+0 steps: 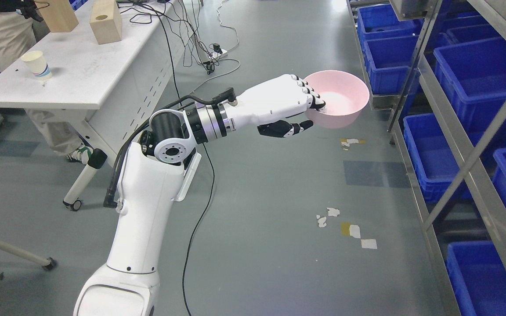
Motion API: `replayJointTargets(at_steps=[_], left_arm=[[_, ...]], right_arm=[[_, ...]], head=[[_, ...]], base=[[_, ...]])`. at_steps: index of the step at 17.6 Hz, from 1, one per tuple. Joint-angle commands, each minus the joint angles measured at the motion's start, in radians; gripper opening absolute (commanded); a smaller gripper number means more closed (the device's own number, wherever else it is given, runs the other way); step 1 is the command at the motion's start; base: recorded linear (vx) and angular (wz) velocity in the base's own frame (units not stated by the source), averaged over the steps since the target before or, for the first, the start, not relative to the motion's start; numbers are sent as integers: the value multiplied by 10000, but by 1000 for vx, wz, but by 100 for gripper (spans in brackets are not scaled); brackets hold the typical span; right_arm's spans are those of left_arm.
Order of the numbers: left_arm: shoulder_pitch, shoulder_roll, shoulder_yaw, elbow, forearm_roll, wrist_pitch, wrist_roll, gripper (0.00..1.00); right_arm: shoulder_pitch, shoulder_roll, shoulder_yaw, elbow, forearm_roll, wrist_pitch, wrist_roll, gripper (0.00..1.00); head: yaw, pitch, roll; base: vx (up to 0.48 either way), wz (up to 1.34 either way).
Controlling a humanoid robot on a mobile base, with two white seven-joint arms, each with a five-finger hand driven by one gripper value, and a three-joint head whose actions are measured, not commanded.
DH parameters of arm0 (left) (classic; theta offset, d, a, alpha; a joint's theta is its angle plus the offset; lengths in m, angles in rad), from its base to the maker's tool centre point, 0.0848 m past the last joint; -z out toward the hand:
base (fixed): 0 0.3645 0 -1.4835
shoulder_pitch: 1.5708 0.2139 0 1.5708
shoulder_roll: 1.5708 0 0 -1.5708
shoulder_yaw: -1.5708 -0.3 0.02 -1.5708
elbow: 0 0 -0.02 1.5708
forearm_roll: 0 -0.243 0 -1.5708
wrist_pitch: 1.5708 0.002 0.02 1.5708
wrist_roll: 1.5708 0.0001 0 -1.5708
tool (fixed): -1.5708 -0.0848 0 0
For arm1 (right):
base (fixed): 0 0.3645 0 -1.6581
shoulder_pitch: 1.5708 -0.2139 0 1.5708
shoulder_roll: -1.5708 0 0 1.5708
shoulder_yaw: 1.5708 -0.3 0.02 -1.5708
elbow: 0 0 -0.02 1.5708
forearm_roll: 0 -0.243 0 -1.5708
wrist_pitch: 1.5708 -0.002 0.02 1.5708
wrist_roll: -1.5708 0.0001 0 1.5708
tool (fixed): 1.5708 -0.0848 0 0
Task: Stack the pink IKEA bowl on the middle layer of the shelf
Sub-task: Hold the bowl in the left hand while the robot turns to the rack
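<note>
A white table carries a paper cup and two wooden blocks. The metal shelf holds blue bins. Cables trail over the grey floor

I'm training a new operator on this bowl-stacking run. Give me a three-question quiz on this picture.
1. True or false: the left hand grips the pink bowl at its near rim.
2. What stands on the white table beside the two wooden blocks? A) a paper cup B) a bottle C) a plate
3. Fill in: the shelf at the right holds ____ bins.

Key: 1 true. 2 A, the paper cup. 3 blue.
</note>
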State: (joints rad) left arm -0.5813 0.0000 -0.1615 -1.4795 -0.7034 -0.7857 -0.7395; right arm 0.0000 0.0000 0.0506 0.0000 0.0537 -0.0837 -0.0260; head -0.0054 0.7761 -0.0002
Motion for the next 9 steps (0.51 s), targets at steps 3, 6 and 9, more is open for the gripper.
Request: replayJointTargets(at_steps=[3, 6, 9], left_arm=[[-32, 175, -255, -39, 23, 4, 216, 5], [-47, 175, -272, -39, 23, 4, 231, 5], [-78, 175, -272, -100, 23, 4, 231, 5]], right_arm=[[231, -175, 0, -175, 0, 8, -1, 100], [231, -175, 0, -175, 0, 8, -1, 100], [231, -175, 0, -175, 0, 8, -1, 100]], head=[[0, 0, 0], [0, 0, 0], [0, 0, 0]], base=[[413, 161], [410, 179], [408, 148]])
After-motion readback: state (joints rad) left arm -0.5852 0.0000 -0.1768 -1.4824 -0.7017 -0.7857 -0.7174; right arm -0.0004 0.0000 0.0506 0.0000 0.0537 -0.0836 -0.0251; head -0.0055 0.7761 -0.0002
